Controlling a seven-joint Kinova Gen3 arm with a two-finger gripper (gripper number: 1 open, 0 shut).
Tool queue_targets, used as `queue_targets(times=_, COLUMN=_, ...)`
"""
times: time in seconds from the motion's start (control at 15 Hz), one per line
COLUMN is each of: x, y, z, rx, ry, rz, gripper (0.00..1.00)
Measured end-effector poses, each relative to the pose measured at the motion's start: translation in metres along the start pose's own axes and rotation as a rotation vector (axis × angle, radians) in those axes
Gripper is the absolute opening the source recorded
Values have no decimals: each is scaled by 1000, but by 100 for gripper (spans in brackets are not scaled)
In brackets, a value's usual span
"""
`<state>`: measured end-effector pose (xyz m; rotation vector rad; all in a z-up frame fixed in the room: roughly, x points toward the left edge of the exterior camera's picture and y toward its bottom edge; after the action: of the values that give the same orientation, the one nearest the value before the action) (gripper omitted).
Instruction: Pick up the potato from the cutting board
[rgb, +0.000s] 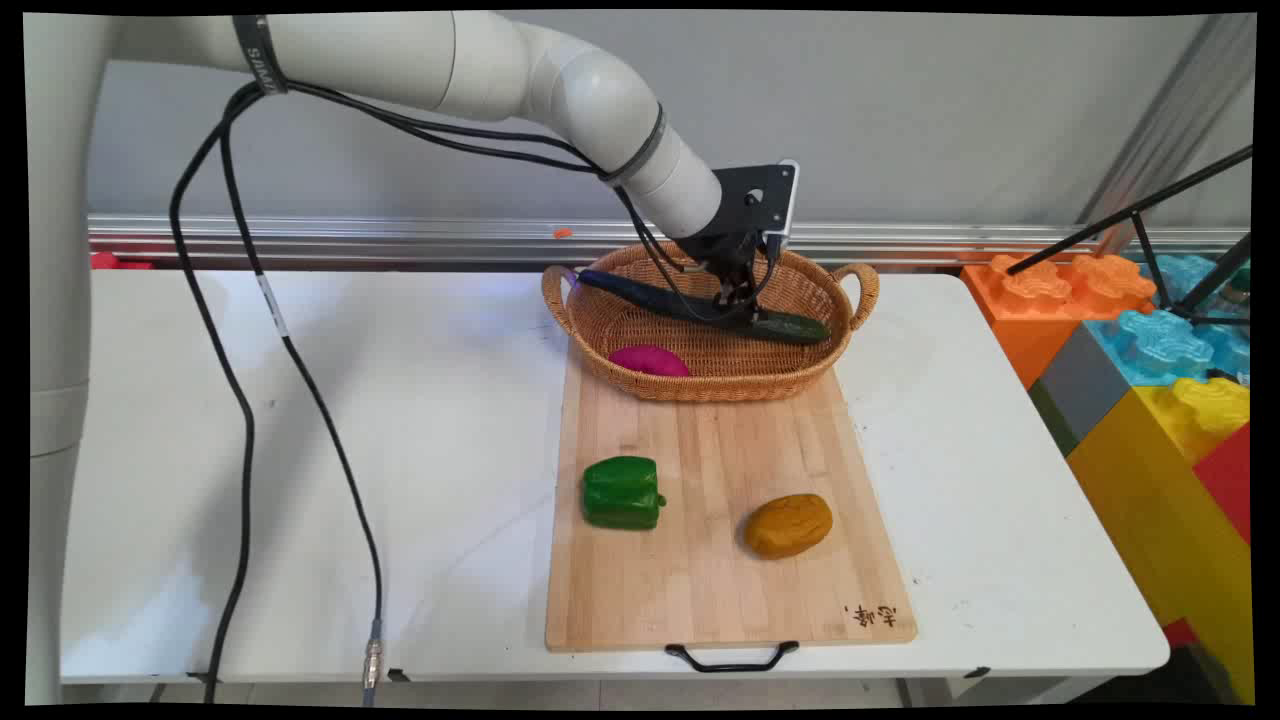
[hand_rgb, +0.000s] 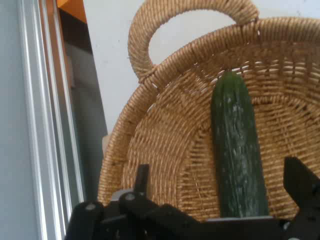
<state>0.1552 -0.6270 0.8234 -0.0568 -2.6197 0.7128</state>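
Inside the wicker basket (rgb: 722, 372), the gripper (rgb: 738, 296) straddles a cucumber (hand_rgb: 238, 165). Its fingers (hand_rgb: 300, 182) stand spread, unclenched; the cucumber rests on the weave, propped aslant.

Grey wall (rgb: 900, 110), aluminium rail (rgb: 350, 240) along it, white table (rgb: 420, 420), big toy blocks (rgb: 1150, 350) (orange, blue, yellow) at right

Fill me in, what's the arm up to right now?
The end effector is down inside the wicker basket, right at a dark green cucumber that lies across the basket. In the hand view the fingers stand apart on either side of the cucumber, so it looks open. A magenta item also sits in the basket. The basket rests on the far end of a wooden cutting board, where a green pepper and a brownish-orange item lie.
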Motion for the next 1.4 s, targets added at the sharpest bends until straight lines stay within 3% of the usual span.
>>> queue_targets(times=0.47, x=33, y=13, z=-45, rx=-55, ry=40, rz=-106, gripper=100)
queue_targets(times=0.93, x=74, y=76, z=-100, rx=-207, ry=15, rz=-376, gripper=100)
queue_targets(times=1.4, x=87, y=141, z=-100, rx=-303, ry=-16, rz=-642, gripper=100)
